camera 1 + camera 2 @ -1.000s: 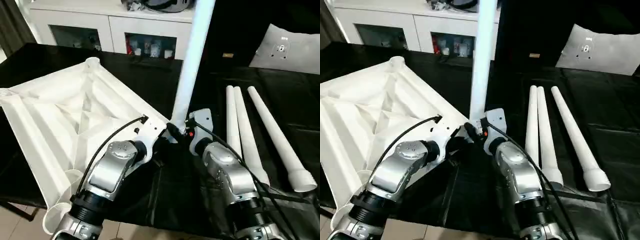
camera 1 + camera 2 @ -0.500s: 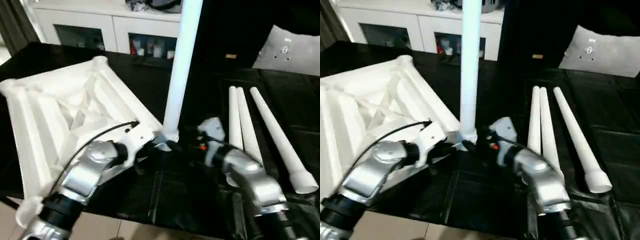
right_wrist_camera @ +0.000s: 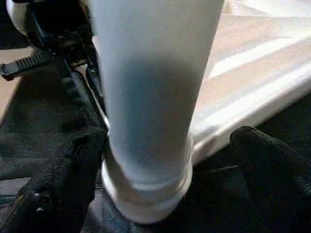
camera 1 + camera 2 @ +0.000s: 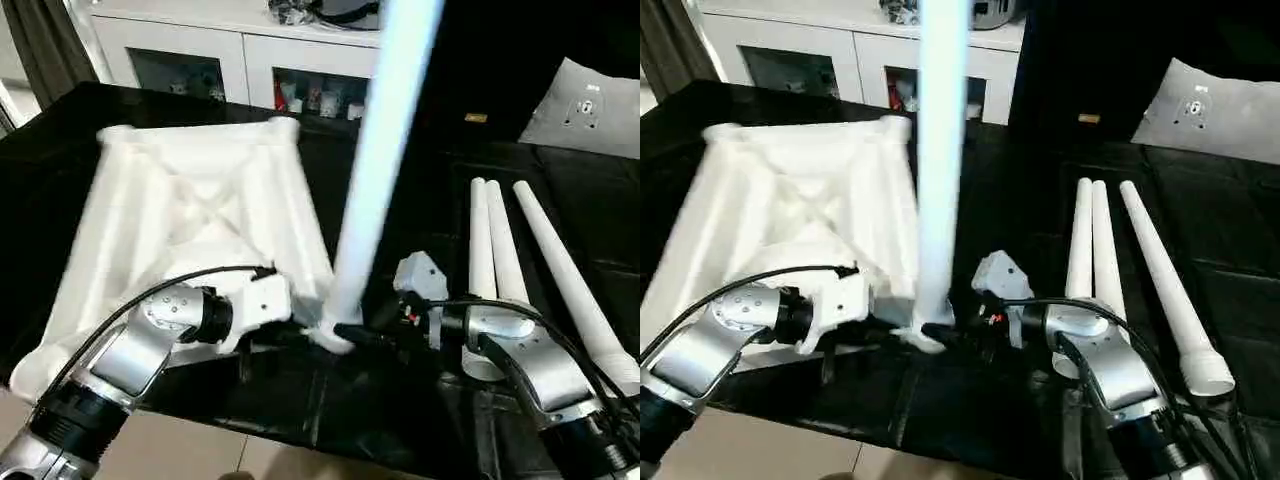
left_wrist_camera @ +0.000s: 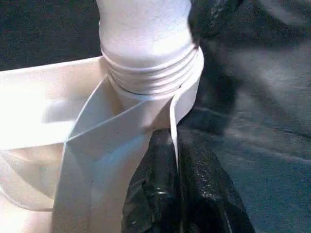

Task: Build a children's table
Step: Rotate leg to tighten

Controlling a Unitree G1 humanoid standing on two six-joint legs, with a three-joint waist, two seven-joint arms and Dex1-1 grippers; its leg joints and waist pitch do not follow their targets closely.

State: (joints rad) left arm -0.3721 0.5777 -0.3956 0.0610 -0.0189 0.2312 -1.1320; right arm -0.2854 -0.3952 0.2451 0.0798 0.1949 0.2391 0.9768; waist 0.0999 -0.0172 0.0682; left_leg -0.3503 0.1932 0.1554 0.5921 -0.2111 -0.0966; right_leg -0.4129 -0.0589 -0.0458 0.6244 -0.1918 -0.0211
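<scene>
The left end effector (image 5: 175, 194) is closed on a thin rib of the table top (image 4: 190, 200), beside the corner socket near the desk's (image 4: 60, 130) front edge. The right end effector (image 3: 170, 179) stands wide open around the upright leg (image 4: 375, 160) in that socket, holding nothing. Three legs (image 4: 520, 260) lie toward the right edge.

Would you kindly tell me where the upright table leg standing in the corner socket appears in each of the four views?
Left eye view: upright leg just right of centre, rising past the top edge.
Right eye view: left of centre.
Left wrist view: its threaded foot at the top, in the socket.
Right wrist view: centre, between the right claw's open fingers.
Shared landmark: the tabletop's ribbed underside.
</scene>
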